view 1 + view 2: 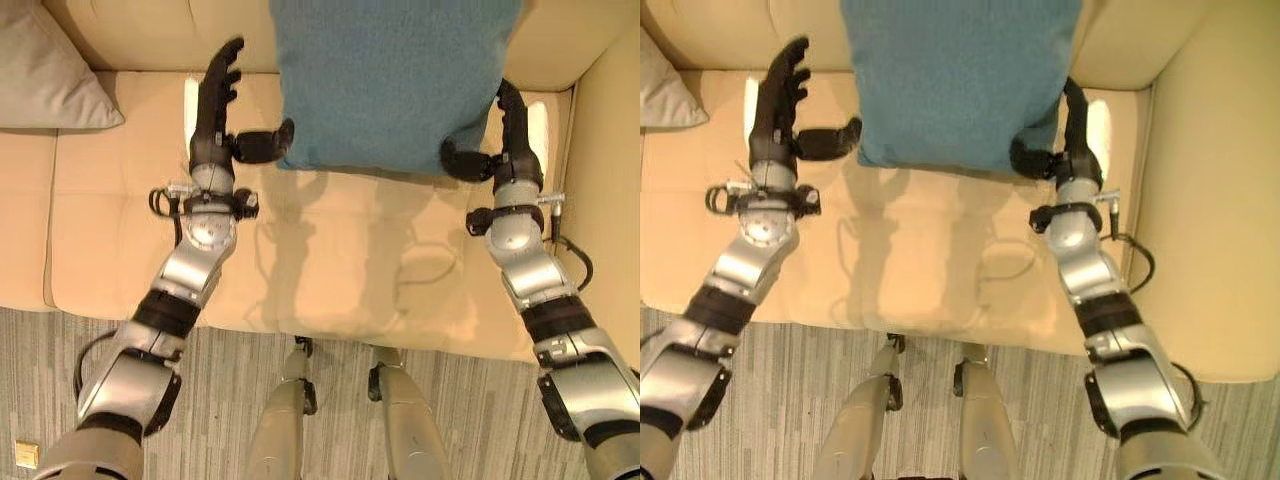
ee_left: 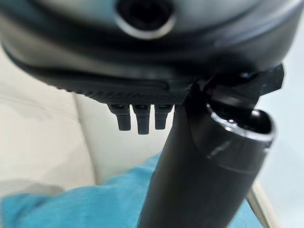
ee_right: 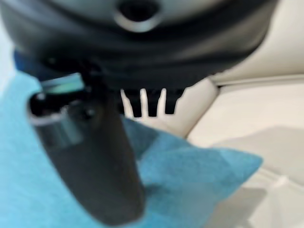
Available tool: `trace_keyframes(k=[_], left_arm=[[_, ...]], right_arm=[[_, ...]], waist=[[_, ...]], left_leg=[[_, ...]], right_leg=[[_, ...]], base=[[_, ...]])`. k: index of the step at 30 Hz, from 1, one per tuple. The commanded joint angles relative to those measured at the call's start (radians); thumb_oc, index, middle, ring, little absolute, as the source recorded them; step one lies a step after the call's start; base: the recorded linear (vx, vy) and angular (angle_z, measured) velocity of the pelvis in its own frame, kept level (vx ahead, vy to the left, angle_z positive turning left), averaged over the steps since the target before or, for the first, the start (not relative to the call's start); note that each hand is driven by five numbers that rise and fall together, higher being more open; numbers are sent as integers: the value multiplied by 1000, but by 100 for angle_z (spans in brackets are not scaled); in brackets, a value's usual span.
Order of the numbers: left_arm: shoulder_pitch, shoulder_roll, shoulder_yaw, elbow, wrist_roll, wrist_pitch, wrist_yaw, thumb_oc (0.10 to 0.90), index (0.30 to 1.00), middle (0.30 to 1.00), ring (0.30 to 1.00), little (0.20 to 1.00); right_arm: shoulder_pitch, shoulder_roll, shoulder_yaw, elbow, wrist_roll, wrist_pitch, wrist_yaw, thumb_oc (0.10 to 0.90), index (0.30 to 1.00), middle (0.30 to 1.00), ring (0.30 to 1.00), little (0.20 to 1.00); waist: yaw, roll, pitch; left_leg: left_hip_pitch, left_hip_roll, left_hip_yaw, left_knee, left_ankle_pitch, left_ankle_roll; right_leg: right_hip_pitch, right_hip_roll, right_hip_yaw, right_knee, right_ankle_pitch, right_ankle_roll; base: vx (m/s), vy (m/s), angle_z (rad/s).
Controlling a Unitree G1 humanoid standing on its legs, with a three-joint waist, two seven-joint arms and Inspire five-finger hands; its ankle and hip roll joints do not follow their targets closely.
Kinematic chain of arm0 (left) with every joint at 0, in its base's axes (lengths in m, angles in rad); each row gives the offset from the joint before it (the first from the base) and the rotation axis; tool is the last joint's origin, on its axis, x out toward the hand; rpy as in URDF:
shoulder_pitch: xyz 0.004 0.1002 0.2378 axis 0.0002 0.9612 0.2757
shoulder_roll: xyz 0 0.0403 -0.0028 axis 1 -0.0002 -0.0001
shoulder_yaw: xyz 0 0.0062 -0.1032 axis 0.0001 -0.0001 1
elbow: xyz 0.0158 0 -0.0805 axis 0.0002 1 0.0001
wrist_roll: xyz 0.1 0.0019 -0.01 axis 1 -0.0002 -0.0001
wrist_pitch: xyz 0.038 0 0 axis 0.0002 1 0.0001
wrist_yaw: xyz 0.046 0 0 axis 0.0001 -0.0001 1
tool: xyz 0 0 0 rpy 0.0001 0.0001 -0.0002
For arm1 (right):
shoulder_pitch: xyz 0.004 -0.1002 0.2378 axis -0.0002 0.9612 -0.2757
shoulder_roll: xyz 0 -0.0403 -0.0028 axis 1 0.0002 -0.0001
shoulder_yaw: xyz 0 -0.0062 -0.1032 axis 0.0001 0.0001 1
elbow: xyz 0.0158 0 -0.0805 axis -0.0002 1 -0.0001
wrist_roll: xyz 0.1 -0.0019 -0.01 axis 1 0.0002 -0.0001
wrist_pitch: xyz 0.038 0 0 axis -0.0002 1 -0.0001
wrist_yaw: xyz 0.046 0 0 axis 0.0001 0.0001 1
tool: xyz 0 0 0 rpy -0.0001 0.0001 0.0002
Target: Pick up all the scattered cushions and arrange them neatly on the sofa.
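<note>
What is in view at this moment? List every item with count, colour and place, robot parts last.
Teal cushion: one, teal blue, upright against the sofa's backrest at the middle, between the two hands.
Grey cushion: one, light grey, on the seat at the robot's far left, cut off by the view's edge.
Sofa: one, cream, spanning the scene, with an armrest on the robot's right.
Carpet: grey striped, in front of the sofa.
Small tan square: one, on the carpet at the lower left; what it is cannot be told.
Left hand: fingers straight, thumb at the teal cushion's lower left corner.
Right hand: fingers straight along the cushion's right edge, thumb at its lower right corner.
</note>
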Motion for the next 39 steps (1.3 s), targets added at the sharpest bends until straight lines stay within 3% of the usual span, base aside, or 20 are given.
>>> trace_keyframes(k=[1, 8, 9, 12, 15, 20, 29, 34, 38, 39], left_arm=[[79, -6, 49, -18, 63, -96, -38, 800, 900, 900, 900, 900], [343, 41, 139, -110, 66, -104, -141, 800, 900, 900, 900, 900], [433, 23, 169, -128, 57, -108, -162, 800, 900, 900, 900, 900], [515, -5, 197, -130, 42, -109, -184, 800, 900, 900, 900, 900], [744, -103, 273, -93, -2, -90, -236, 800, 900, 900, 900, 900], [876, -180, 319, 33, -3, -52, -263, 800, 900, 900, 900, 900], [961, -257, 292, 420, 161, 1, -292, 800, 900, 900, 900, 900], [959, -268, 296, 516, 185, -1, -265, 800, 900, 900, 900, 900], [916, -249, 265, 531, 199, -10, -237, 800, 900, 900, 900, 900], [879, -244, 243, 517, 182, -18, -219, 800, 900, 900, 900, 900]], right_arm=[[72, -42, -52, -103, -12, -136, 12, 800, 900, 900, 900, 900], [292, -97, -157, -209, -31, -150, 98, 800, 900, 900, 900, 900], [367, -92, -185, -241, -29, -162, 123, 800, 900, 900, 900, 900], [438, -84, -205, -250, -36, -166, 149, 800, 900, 900, 900, 900], [647, 4, -238, -225, -53, -163, 223, 800, 900, 900, 900, 900], [763, 129, -260, -129, -43, -163, 248, 800, 900, 900, 900, 900], [864, 206, -159, 132, -94, -167, 284, 800, 900, 900, 900, 900], [885, 214, -129, 200, -112, -170, 284, 800, 900, 900, 900, 900], [858, 213, -106, 273, -93, -174, 261, 800, 900, 900, 900, 900], [831, 215, -90, 309, -77, -168, 249, 800, 900, 900, 900, 900]], waist=[[18, -13, -217], [20, -32, -252], [21, -40, -259], [21, -43, -265], [27, -55, -290], [35, -63, -322], [47, -77, -364], [48, -80, -366], [42, -80, -318], [47, -87, -275]], left_leg=[[44, -8, 16, 1, -126, -39], [91, -11, 18, 1, -138, -38], [104, -13, 17, 1, -138, -37], [118, -14, 19, 1, -140, -36], [162, -14, 16, 1, -147, -34], [213, -13, 20, 1, -162, -23], [324, -3, 27, 1, -190, -17], [344, 9, 22, 1, -189, -24], [288, 21, 11, 75, -171, -40], [197, 13, -7, 187, -162, -59]], right_leg=[[70, -17, -1, 86, -219, 73], [141, -16, -13, 58, -217, 78], [164, -15, -18, 51, -213, 80], [183, -16, -25, 47, -214, 82], [246, -14, -48, 30, -218, 86], [306, -12, -57, 11, -219, 89], [411, 5, -43, -10, -244, 83], [432, 16, -38, -10, -259, 72], [426, 27, -29, -31, -258, 51], [417, 19, -36, -48, -249, 41]], base=[[25, -25, 10], [22, -15, 12], [10, -18, 7], [-1, -3, 1], [-1, -33, 10], [25, -12, 9], [9, -13, -2], [-27, -81, -5], [-187, -114, 7], [-293, -98, 20]])
